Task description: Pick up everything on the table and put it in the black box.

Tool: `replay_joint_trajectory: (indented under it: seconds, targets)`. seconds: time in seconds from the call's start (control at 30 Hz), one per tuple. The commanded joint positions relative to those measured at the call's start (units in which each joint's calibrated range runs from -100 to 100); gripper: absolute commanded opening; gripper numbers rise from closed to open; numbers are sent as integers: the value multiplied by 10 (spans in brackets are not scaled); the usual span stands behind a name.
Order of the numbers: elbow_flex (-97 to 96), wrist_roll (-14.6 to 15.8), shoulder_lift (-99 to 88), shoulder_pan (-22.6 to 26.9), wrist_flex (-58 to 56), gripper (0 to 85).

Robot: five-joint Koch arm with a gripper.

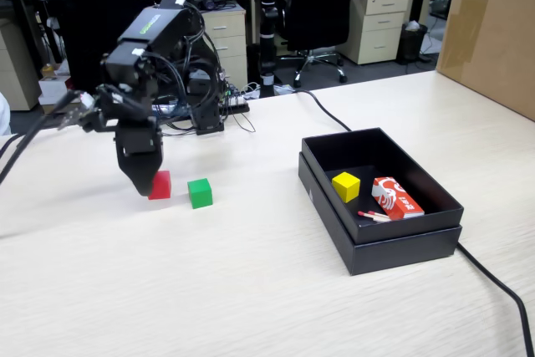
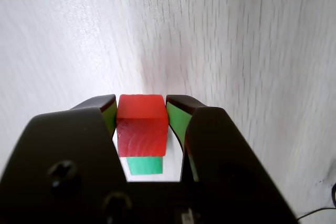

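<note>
On the table (image 1: 251,290), my gripper (image 1: 144,183) points down at the left and is shut on the red cube (image 1: 161,184). In the wrist view both green-padded jaws of the gripper (image 2: 142,104) press the sides of the red cube (image 2: 142,127), which rests on or just above the wood. The green cube (image 1: 200,193) stands just right of it and shows past the red one (image 2: 145,165) in the wrist view. At the right, the yellow cube (image 1: 346,186) lies inside the black box (image 1: 401,248).
A red-and-white packet (image 1: 398,198) lies in the box beside the yellow cube. A black cable (image 1: 493,277) runs past the box to the table's front right. A big brown carton (image 1: 493,31) stands at the back right. The arm's base and wires (image 1: 205,110) sit behind the gripper.
</note>
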Motion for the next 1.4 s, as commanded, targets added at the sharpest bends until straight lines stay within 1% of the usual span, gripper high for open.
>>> replay_joint_trajectory:
  seconds: [0.0, 0.03, 0.17, 0.2, 0.23, 0.27, 0.33, 0.37, 0.5, 0.6, 0.73, 0.77, 0.8, 0.9, 1.07, 1.1, 1.13, 1.17, 1.2, 1.3, 1.37]
  targets:
    - [45, -4, -101, 1, -11, 9]
    - [46, 2, -171, 20, -11, 9]
    - [51, 32, -247, 71, -11, 9]
    - [54, 43, -260, 93, -11, 9]
    - [68, 73, -270, 145, -11, 9]
    - [80, 84, -266, 164, -11, 9]
    - [137, 113, -213, 218, -11, 9]
    - [156, 119, -193, 229, -11, 9]
    - [211, 134, -115, 256, -11, 9]
    - [276, 147, 0, 283, -11, 9]
    - [334, 150, 102, 302, -11, 9]
    - [395, 152, 189, 317, -11, 9]
    - [412, 155, 224, 322, -11, 9]
    - [411, 162, 271, 323, -11, 9]
    - [407, 167, 293, 320, -12, 12]
    - [406, 167, 295, 320, -13, 57]
    - [405, 167, 299, 319, -26, 141]
    - [405, 167, 299, 318, -30, 164]
    - [398, 167, 297, 316, -33, 274]
    - [391, 167, 288, 313, -33, 375]
    - [385, 167, 275, 310, -33, 419]
